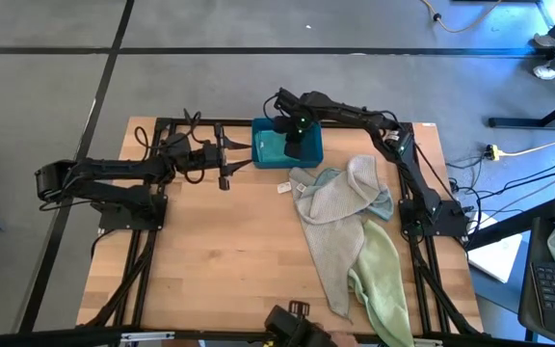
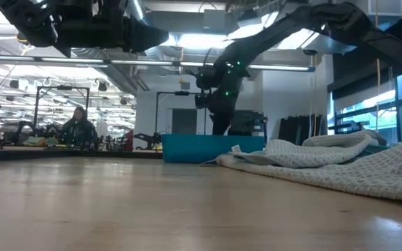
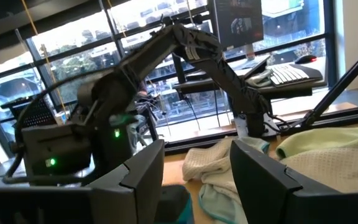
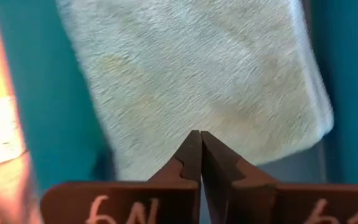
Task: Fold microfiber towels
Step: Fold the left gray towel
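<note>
Right pincer (image 4: pixel 200 140), tips pressed together and empty, hangs directly over the folded pale towel (image 4: pixel 191 74) in the bin (image 1: pixel 270 149); we see unfolded towels (image 1: pixel 340 207) nearer this arm.

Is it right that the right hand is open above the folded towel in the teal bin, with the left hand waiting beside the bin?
Not quite: the right hand is shut, as the right wrist view shows, above the folded towel in the teal bin. The left hand waits beside it.

Two arms (image 1: pixel 114 178) (image 1: pixel 393 145) are showing, one bin (image 1: pixel 268 149), one folded towel (image 4: pixel 191 74) lying inside it, and three loose towels (image 1: pixel 330 207) lying heaped on the table (image 1: pixel 220 260).
</note>
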Robot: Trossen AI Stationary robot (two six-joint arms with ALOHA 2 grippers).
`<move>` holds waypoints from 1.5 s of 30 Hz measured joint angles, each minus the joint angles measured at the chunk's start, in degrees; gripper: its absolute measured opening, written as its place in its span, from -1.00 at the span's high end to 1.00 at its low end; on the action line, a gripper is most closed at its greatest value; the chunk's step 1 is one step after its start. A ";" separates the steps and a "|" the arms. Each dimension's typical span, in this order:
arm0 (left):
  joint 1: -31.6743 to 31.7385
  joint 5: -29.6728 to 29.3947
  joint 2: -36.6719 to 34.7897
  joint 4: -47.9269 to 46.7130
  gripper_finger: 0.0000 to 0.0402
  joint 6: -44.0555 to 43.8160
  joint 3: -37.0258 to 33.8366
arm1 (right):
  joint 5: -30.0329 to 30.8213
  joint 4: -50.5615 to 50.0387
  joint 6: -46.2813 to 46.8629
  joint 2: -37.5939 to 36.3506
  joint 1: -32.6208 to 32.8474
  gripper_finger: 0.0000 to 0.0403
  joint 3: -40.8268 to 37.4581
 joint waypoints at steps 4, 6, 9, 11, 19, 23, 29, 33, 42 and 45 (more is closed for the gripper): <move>0.00 -0.86 0.00 -0.60 0.12 2.03 0.00 | -3.25 -11.98 1.30 0.00 1.14 0.97 5.04; 0.02 -1.72 0.00 -0.76 0.12 2.86 0.00 | -5.81 -18.12 1.92 0.00 2.34 0.97 6.83; 0.02 -2.60 0.00 -0.75 0.12 2.97 0.00 | -8.57 -25.16 3.63 0.00 4.91 0.97 7.41; 0.00 -2.59 0.00 -0.74 0.12 2.97 0.00 | -9.56 -29.38 4.56 0.00 6.69 0.97 7.38; 0.28 -4.62 -1.89 -5.67 0.12 6.63 0.00 | -8.83 -31.61 12.11 -5.21 15.01 0.97 3.23; 0.57 -8.60 -6.61 -9.78 0.12 7.00 0.00 | -2.85 -28.65 20.13 -12.30 18.25 0.97 -3.86; -0.16 -7.38 -13.94 -13.79 0.12 5.98 0.04 | 0.13 -10.30 31.56 -24.10 22.38 0.97 -21.66; -0.26 -3.93 -16.03 -13.15 0.12 4.68 0.04 | 1.68 3.03 36.17 -28.07 25.16 0.97 -32.43; -0.26 -3.45 -16.00 -11.62 0.12 5.92 0.04 | 15.40 15.09 38.71 -26.05 34.24 0.97 -37.23; -0.26 -3.84 -16.00 -11.16 0.12 5.96 0.04 | 28.82 13.49 40.45 -25.90 38.53 0.97 -37.17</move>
